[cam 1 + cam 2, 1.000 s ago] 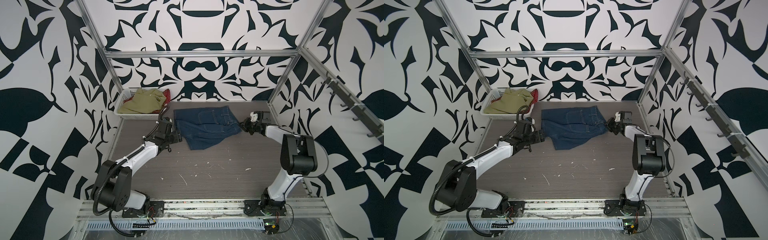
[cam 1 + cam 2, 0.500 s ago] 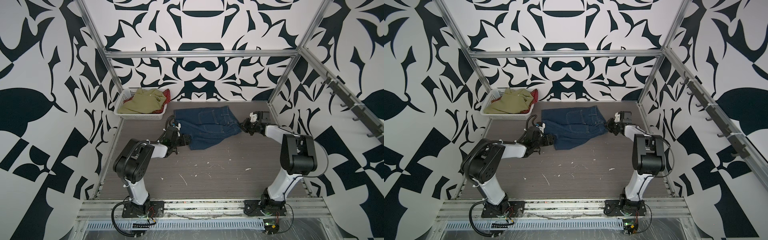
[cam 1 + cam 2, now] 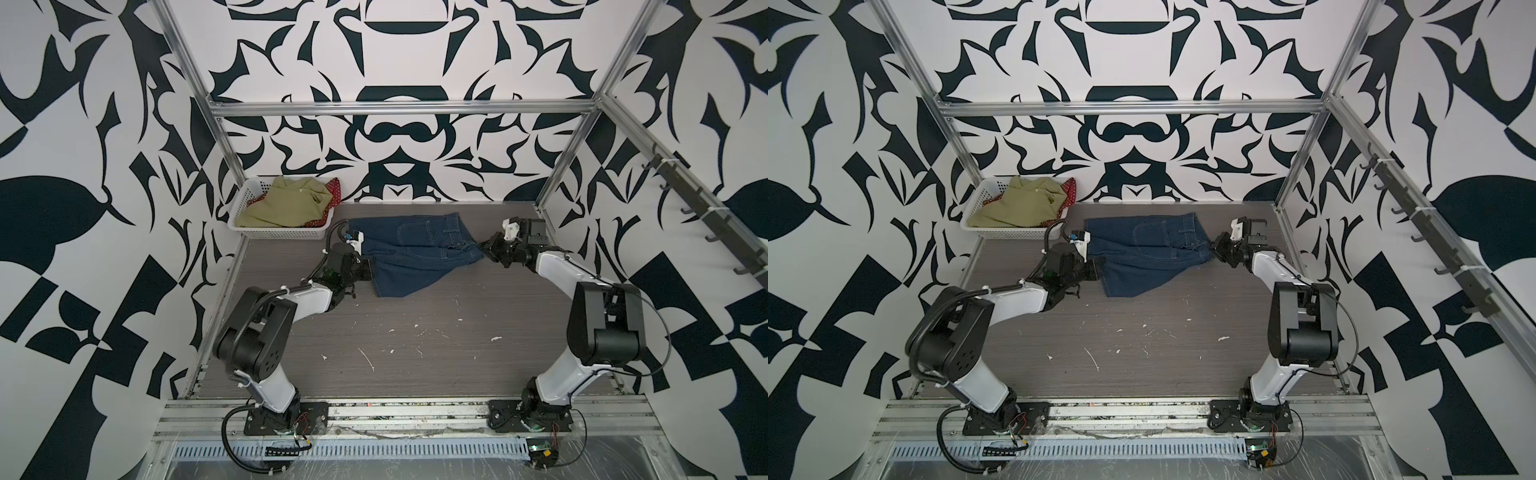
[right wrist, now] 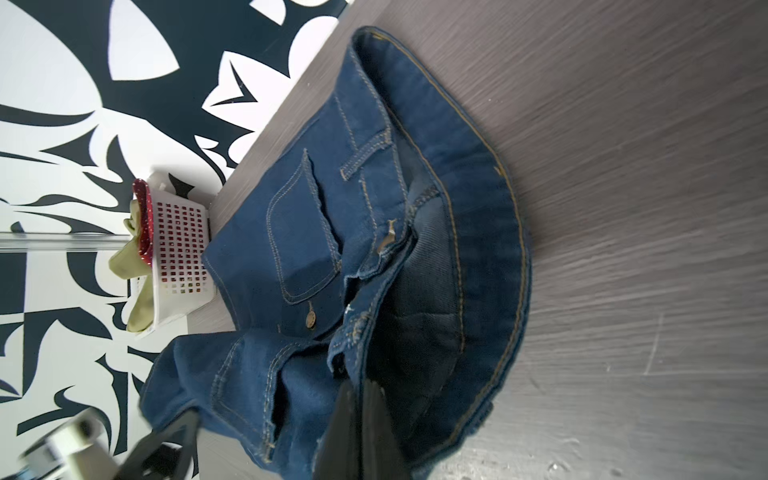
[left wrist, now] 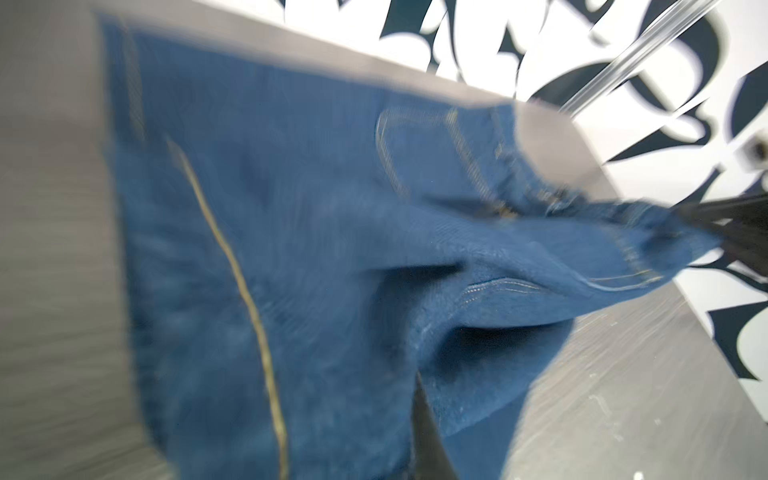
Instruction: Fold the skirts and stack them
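Most of red skirt point(image 3: 335, 195) hidden under olive skirt point(image 3: 286, 204) in basket point(image 3: 282, 233).

A grey wood-grain desk point(image 3: 415, 332) fills the middle of the booth. In its 11 o'clock corner stands a white perforated basket point(image 3: 266, 232), close to the back wall. Small white flecks point(image 3: 368, 359) lie scattered on the desk from the middle toward 6 o'clock. Black-and-white patterned walls point(image 3: 399, 50) close three sides, and an aluminium crossbar point(image 3: 399, 109) runs at 12 o'clock. A rail of dark hooks point(image 3: 702, 216) follows the wall at 3 o'clock. A slotted strip point(image 3: 374, 451) lies at 6 o'clock, in front of the desk.
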Motion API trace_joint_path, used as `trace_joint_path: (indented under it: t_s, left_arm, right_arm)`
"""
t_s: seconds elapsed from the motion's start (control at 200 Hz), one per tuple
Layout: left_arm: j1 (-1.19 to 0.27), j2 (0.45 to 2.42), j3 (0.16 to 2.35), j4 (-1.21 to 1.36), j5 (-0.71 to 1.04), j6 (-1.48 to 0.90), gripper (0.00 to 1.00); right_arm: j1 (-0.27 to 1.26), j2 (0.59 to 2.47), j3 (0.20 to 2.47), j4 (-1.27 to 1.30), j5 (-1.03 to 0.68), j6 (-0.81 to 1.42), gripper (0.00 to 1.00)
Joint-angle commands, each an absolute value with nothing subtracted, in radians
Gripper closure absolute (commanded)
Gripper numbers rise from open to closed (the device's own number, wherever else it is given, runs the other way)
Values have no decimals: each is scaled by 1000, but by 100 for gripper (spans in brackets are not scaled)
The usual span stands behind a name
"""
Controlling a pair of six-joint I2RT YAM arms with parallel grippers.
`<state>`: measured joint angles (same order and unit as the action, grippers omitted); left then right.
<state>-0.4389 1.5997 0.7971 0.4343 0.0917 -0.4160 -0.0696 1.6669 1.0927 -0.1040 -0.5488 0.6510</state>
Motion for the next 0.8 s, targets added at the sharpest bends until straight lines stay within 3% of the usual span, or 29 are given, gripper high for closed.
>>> trace_joint_path:
  t_s: [0.0,0.34,0.63,0.795]
  left_arm:
    - [-436,1460,817,296,2,-335,100]
    - [-424,1098,939,-9,-141,-105,100]
    - [-421,1001,1205,-295,-129,73,100]
    - [-422,946,1258,-321,-51,83,100]
  right_arm:
    - [-71,1590,1119,-121,-546,630,100]
    - [-71,1349,1218,-207,-568,630,100]
    - [-71,1124,1308,-303,-567,619,100]
    - [-71,1029,1334,-348,-585,636,100]
